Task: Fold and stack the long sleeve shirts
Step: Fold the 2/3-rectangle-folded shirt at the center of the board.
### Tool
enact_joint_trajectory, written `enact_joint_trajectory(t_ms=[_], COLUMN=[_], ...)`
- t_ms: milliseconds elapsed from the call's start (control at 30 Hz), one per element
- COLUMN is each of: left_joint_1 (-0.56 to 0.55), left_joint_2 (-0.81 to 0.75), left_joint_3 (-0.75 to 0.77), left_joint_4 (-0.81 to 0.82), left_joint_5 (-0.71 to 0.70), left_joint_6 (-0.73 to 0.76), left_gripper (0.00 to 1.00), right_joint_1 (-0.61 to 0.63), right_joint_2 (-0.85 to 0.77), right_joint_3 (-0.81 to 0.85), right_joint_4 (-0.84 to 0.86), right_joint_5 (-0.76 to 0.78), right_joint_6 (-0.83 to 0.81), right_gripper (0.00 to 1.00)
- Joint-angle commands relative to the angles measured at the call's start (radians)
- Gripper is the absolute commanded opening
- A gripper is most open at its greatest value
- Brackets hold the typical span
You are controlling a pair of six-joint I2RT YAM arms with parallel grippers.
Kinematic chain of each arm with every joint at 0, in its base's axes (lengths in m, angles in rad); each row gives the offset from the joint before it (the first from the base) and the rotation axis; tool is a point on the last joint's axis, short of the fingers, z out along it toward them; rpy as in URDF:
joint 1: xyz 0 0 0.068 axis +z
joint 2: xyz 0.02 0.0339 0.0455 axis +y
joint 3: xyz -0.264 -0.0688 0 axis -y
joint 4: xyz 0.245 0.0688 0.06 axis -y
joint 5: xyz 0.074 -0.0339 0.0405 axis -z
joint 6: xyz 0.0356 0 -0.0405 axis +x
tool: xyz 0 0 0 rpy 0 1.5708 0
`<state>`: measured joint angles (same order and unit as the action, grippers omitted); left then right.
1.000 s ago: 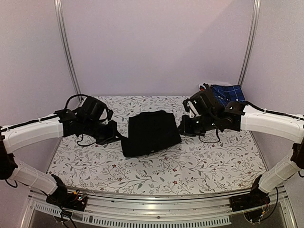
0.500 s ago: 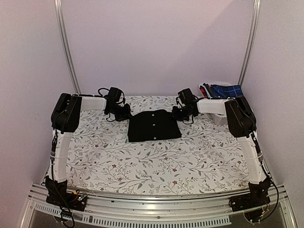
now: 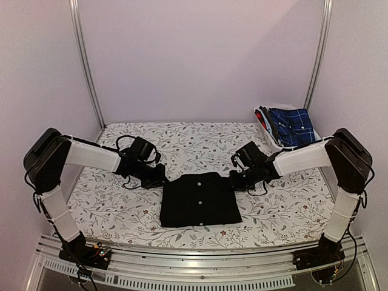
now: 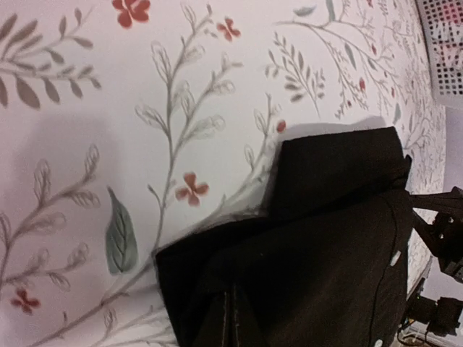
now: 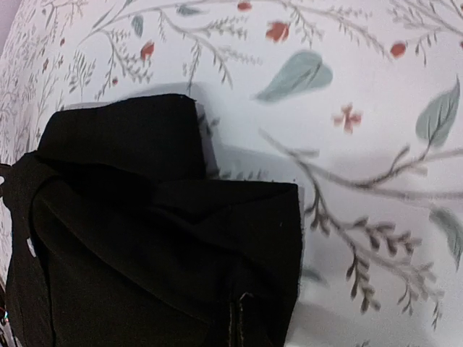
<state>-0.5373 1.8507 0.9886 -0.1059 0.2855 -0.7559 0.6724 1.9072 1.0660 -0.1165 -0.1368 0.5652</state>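
Observation:
A black collared long sleeve shirt (image 3: 199, 201) with small pale buttons lies folded, buttons up, in the middle of the floral table. My left gripper (image 3: 159, 178) is shut on its far left corner and my right gripper (image 3: 237, 179) is shut on its far right corner. In the left wrist view the black shirt (image 4: 325, 238) wraps the closed left gripper (image 4: 233, 322), whose tips barely show. The right wrist view shows the same for the black shirt (image 5: 145, 238) and the right gripper (image 5: 237, 322).
A white slotted basket (image 3: 271, 138) stands at the back right corner with blue plaid cloth (image 3: 292, 123) in it; its mesh wall (image 4: 445, 50) shows in the left wrist view. The floral tablecloth (image 3: 121, 212) covers the whole table.
Both arms have drawn back toward the near edge, pulling the black shirt with them from the back of the table to its middle. Both grippers stayed shut.

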Motion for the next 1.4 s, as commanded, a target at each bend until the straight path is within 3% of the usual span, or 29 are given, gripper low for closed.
enact_joint_trajectory(t_ms=[0,267,867,1300,1367], left_joint_1=[-0.057,-0.066,0.059,0.101,0.107], left_joint_2=[-0.165,-0.281,-0.035,0.029,0.035], left_joint_3=[-0.130,-0.177,0.035,0.100,0.114], left_joint_4=[0.066,0.047,0.040,0.035,0.027], left_joint_5=[-0.080,-0.129,-0.068,-0.041,-0.033], left_joint_6=[-0.077,-0.067,0.039,0.071,0.075], left_gripper=[0.00,0.00,0.00,0.00,0.13], right_joint_1=[0.043,0.046,-0.026,-0.041,-0.043], right_joint_2=[-0.189,-0.351,-0.090,-0.045,-0.038], right_joint_3=[-0.129,-0.149,0.026,0.076,0.092], right_joint_4=[-0.056,-0.130,-0.025,-0.015,-0.022], right_joint_5=[0.082,0.194,0.212,0.241,0.238], right_joint_6=[0.092,0.094,-0.001,-0.024,-0.033], right_gripper=[0.00,0.00,0.00,0.01,0.12])
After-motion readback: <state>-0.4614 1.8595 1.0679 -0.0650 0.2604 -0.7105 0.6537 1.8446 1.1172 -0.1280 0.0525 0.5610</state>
